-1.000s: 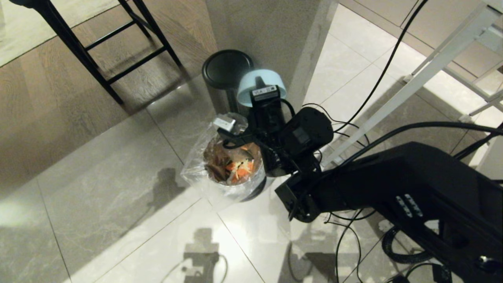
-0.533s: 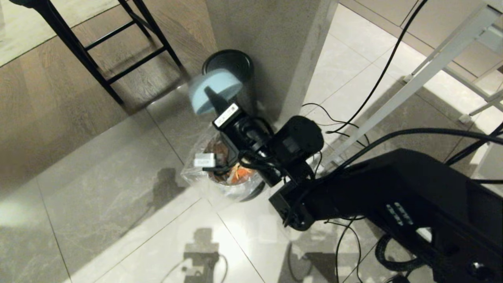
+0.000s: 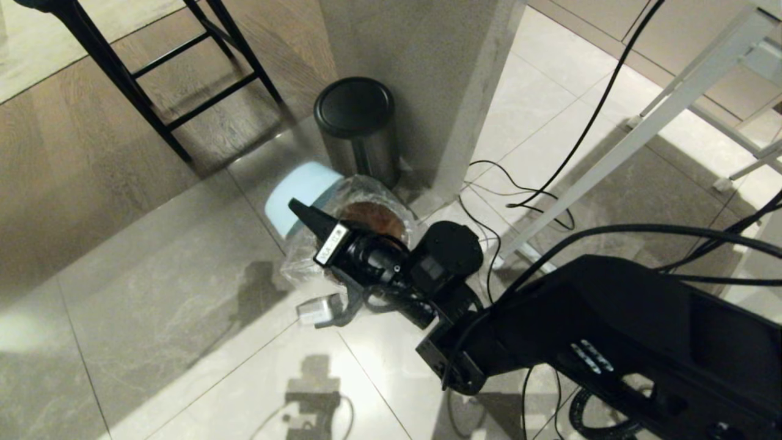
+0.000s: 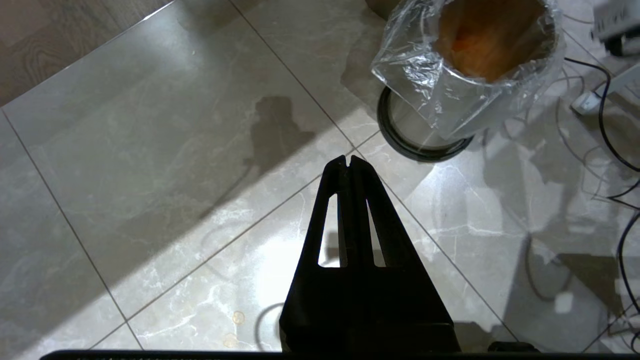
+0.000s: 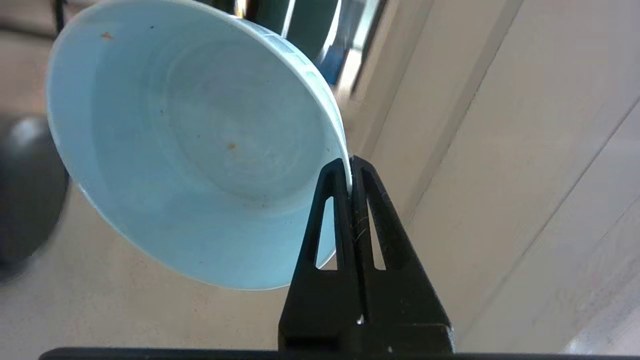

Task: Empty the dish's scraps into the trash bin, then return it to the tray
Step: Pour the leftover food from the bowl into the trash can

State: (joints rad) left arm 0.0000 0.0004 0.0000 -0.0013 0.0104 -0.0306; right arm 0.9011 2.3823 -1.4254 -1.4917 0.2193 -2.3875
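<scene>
Black arm (image 3: 611,324); looped cables (white label (image 3: 330,243)); slotted fingers (image 5: 334,220)

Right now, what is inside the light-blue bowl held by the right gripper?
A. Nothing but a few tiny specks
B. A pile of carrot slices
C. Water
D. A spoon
A. In the right wrist view the light-blue bowl, pinched at its rim by the right gripper, shows a bare inside with only small orange-brown specks.

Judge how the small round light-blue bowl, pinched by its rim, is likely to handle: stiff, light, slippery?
Probably stiff: the small round light-blue bowl keeps its round shape though the right gripper pinches only its rim. Likely light, since that thin pinch carries it tilted. Its glossy inside suggests it could slip or pivot between the fingers.
</scene>
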